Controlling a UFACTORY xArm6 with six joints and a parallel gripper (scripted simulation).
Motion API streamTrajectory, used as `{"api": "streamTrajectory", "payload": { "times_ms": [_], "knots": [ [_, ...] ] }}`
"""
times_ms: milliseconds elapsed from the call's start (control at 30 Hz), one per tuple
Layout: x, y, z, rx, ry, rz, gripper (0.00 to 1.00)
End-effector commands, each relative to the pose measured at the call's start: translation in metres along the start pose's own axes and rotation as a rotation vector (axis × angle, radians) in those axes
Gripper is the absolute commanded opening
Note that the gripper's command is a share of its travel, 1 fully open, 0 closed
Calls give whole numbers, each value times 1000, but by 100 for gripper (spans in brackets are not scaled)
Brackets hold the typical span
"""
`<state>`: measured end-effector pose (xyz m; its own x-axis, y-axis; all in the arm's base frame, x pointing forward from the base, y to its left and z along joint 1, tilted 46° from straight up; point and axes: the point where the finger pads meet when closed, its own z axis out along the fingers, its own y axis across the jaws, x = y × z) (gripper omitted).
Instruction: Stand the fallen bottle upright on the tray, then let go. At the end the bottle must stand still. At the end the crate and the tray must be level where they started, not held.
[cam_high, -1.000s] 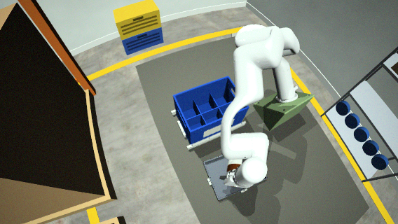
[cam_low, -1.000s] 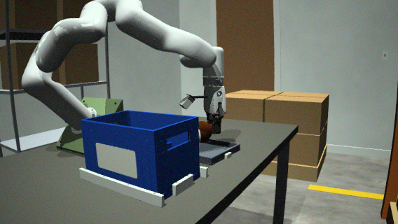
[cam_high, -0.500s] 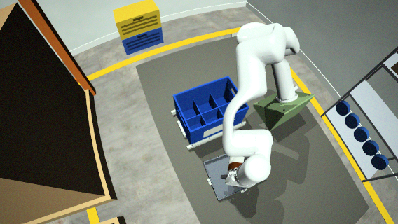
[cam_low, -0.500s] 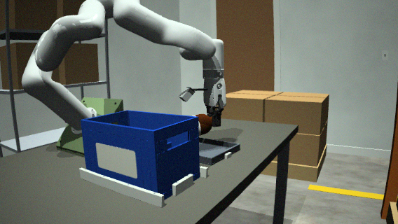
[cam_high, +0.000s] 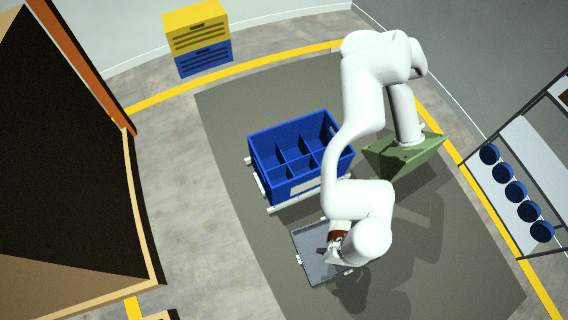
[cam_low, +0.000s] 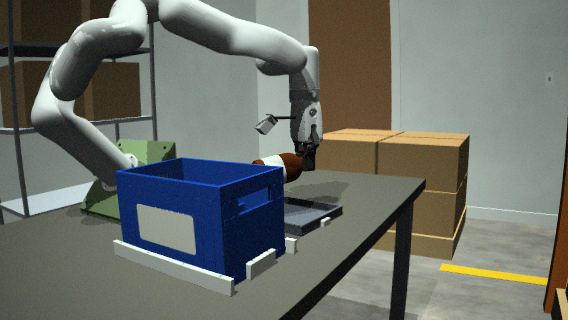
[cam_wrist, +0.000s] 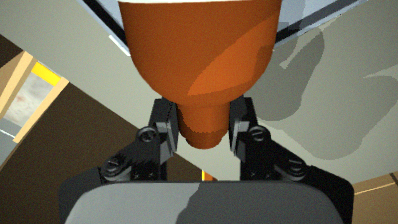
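Above the tray, gripper is clamped on the bottle neck. Bottle hangs roughly horizontal, beside the crate.

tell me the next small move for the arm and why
Probably rotate the wrist to tip the brown bottle with the white label base-down. The end effector is shut on its neck, and the bottle hangs roughly horizontal, lifted above the flat grey tray, so it cannot yet stand.
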<state>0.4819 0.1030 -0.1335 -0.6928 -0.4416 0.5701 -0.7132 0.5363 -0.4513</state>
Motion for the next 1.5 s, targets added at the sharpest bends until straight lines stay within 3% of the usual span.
{"api": "streamTrajectory", "payload": {
  "times_ms": [0,500,1467],
  "knots": [
    [-1,-1,-6,1,-4,1,0],
    [-1,-1,-31,1,-4,1,0],
    [-1,-1,-57,1,-4,1,0]
  ]
}}
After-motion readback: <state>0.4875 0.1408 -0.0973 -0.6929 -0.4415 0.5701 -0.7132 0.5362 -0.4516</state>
